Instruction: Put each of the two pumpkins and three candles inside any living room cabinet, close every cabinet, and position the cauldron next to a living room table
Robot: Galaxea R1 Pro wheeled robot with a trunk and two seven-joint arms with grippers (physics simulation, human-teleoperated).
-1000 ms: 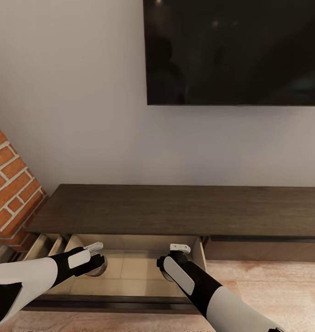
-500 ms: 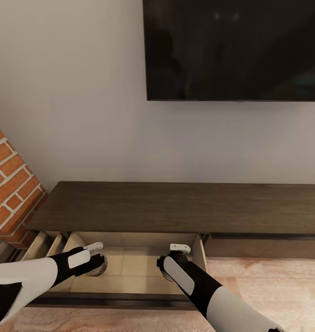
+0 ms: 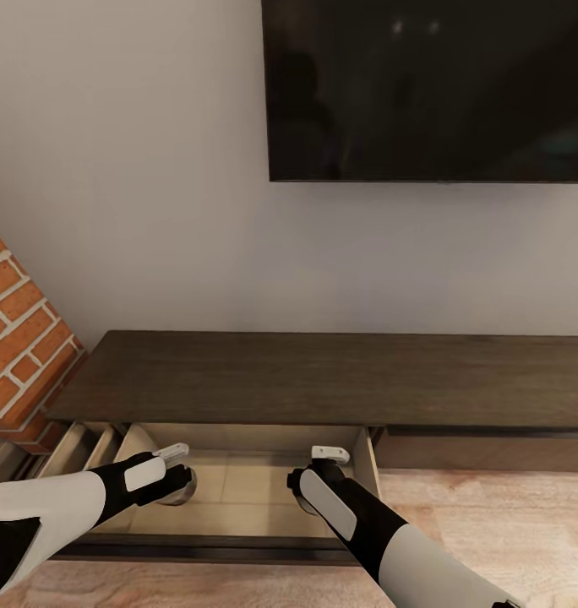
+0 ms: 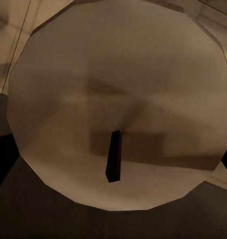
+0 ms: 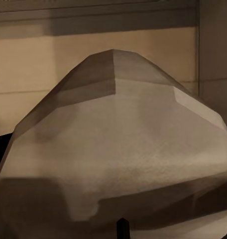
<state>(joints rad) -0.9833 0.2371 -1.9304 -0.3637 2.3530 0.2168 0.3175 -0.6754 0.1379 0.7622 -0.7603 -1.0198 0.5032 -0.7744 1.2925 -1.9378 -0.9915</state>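
Candles [image 4: 118,104] held in both claws [image 3: 181,475] [image 3: 314,481] over open cabinet [image 3: 323,380] drawer, side walls near

A plain, pale grey-white wall [image 3: 154,169] fills most of the head view. A large black TV [image 3: 428,89] is mounted on it at upper right, its screen dark with faint reflections. At the left edge, a slanted red brick surface [image 3: 19,338] with pale mortar lines meets the wall. Along the base of the wall runs a long, low, dark brown wooden unit [image 3: 323,380] with a flat top; one drawer is pulled out, its inside pale beige. The floor [image 3: 509,523] in front is light wood with a reddish, mottled grain. Lighting is soft and even, with a gentle shadow under the TV.
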